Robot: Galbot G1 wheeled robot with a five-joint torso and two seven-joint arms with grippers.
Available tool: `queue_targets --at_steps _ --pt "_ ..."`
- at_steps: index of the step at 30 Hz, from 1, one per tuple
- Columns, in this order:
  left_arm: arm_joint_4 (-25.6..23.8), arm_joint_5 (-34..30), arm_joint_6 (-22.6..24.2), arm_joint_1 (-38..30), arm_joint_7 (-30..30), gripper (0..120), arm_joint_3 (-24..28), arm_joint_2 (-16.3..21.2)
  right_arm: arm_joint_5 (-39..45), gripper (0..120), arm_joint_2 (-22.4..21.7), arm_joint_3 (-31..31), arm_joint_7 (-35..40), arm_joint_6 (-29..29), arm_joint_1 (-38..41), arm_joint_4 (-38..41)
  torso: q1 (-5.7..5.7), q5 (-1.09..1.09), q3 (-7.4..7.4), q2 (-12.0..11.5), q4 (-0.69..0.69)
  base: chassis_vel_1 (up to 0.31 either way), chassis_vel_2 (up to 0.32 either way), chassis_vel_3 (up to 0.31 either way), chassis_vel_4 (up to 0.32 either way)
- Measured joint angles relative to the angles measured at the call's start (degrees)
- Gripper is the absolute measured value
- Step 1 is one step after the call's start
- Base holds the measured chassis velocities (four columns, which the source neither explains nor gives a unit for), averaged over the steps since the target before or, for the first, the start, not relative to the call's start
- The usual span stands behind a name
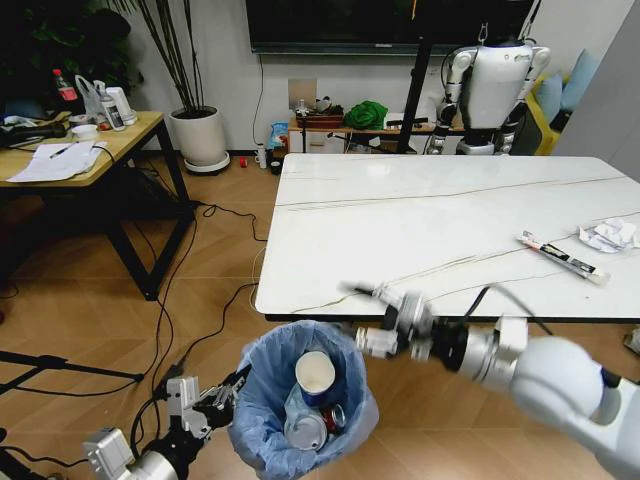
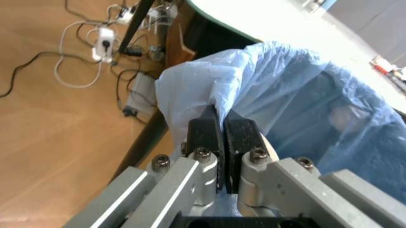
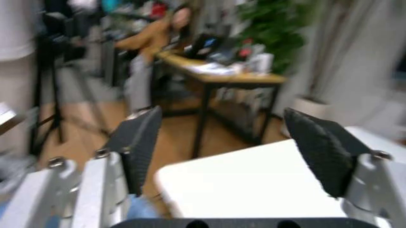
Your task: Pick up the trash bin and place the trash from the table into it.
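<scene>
Left gripper (image 2: 222,137) clamps the bin (image 1: 300,400) by its bag rim; thin plastic could tear or slip; right gripper (image 1: 385,318) gapes empty over the table (image 1: 440,220) edge.

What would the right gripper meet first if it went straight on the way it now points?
Probably nothing soon: the open right gripper points out over the table corner, toward open floor and a wooden desk. Depth is unclear.

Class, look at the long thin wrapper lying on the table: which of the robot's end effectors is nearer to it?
Right. The right end effector hangs open at the table's near edge, above the trash bin; the left end effector grips the bin's rim, farther from the wrapper.
</scene>
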Motion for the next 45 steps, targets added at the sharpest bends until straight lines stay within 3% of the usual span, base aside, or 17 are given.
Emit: queue_targets --at_steps 6,8,11,16,22,29,32,45 --pt "-0.5 1.6 0.9 -0.1 -1.6 0 -0.2 0.0 7.4 98 4.1 11.1 8.2 -4.4 -1.0 -2.0 0.0 0.01 0.0 0.0 -0.01 0.0 0.0 0.0 0.0" --pt "-0.6 2.1 0.9 -0.2 -1.6 0 -0.2 0.0 7.7 99 5.0 12.4 9.0 -5.0 -1.4 -2.5 0.0 0.01 0.0 0.0 0.0 0.0 0.0 0.0 0.0" --pt "-0.9 4.6 0.5 0.0 -1.7 0 -0.1 0.0 8.7 100 9.7 20.2 12.2 -7.2 -5.2 -4.5 0.0 0.02 0.0 0.0 0.0 0.0 0.0 0.0 0.0" --pt "-1.1 5.4 0.0 -0.1 -1.6 0 -0.1 0.0 8.1 100 13.1 26.2 13.5 -7.3 -9.6 -5.6 0.0 0.02 0.0 0.0 -0.02 0.0 0.0 0.0 0.0" --pt "-1.1 5.5 -0.8 -1.0 -1.5 0 0.3 -0.6 5.2 100 20.1 34.8 16.0 -6.4 -16.5 -5.7 0.0 0.02 0.0 0.0 0.0 0.0 0.0 0.0 0.0" --pt "-1.2 6.1 -1.1 -1.2 -1.1 0 0.2 -1.5 0.5 100 26.6 41.4 13.2 -2.6 -24.8 -5.2 0.0 0.0 -0.01 0.0 -0.01 0.0 0.0 0.0 0.0" --pt "-1.0 6.4 -1.1 -1.4 -0.6 0 0.7 -1.9 -0.4 100 30.9 44.6 6.0 1.3 -29.3 -5.2 0.0 0.01 -0.01 0.0 0.0 0.0 0.0 0.0 0.0" --pt "0.0 6.8 -1.8 -1.6 0.5 0 1.5 -2.0 -1.7 100 40.2 49.2 -0.7 4.0 -34.3 -4.5 -0.01 0.01 -0.01 0.0 0.0 0.0 0.0 0.0 0.0"
